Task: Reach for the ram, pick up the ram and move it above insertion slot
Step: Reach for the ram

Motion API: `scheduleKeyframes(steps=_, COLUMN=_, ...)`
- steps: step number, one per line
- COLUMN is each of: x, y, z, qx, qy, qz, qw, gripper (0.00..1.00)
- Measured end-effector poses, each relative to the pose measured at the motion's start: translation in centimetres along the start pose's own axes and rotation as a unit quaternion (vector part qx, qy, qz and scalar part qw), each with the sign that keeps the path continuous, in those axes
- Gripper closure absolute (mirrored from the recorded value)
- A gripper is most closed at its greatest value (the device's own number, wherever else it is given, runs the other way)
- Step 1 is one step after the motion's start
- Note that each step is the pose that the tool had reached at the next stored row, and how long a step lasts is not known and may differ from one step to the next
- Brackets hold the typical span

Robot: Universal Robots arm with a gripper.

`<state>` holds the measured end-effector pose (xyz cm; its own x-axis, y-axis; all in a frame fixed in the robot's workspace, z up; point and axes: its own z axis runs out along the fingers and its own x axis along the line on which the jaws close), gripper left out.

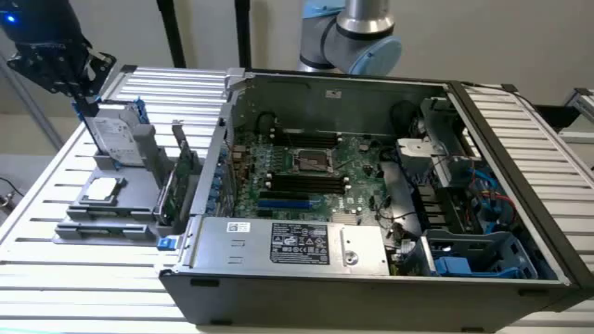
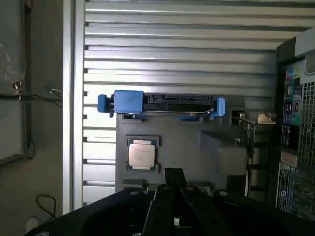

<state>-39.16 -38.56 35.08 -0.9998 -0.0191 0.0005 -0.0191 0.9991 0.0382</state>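
The ram [image 1: 169, 196], a thin green circuit-board stick, stands on edge in the grey plastic fixture [image 1: 102, 229], to the exterior view's left of the open computer case [image 1: 371, 292]; its chips are not discernible. The black gripper [image 1: 86, 104] hangs over the fixture's far end, above the silver hard drive [image 1: 116, 142], clenched on nothing and well apart from the ram.

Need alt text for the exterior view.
The shut gripper hangs over a grey parts holder at the exterior view's left, near the upright hard drive. Beside it, an open computer case shows its motherboard and black memory slots.
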Motion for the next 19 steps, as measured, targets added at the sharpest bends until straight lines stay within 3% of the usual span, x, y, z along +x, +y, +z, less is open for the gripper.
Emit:
scheduleKeyframes(steps=14, x=0.0, y=-0.03, z=-0.01, qx=0.0001, qy=0.0001, qz=0.000, qw=1.0000, gripper=0.90)
scheduleKeyframes(steps=19, x=-0.1, y=-1.29, z=-0.04, qx=0.0000, qy=0.0013, qz=0.001, qw=1.0000, gripper=0.90)
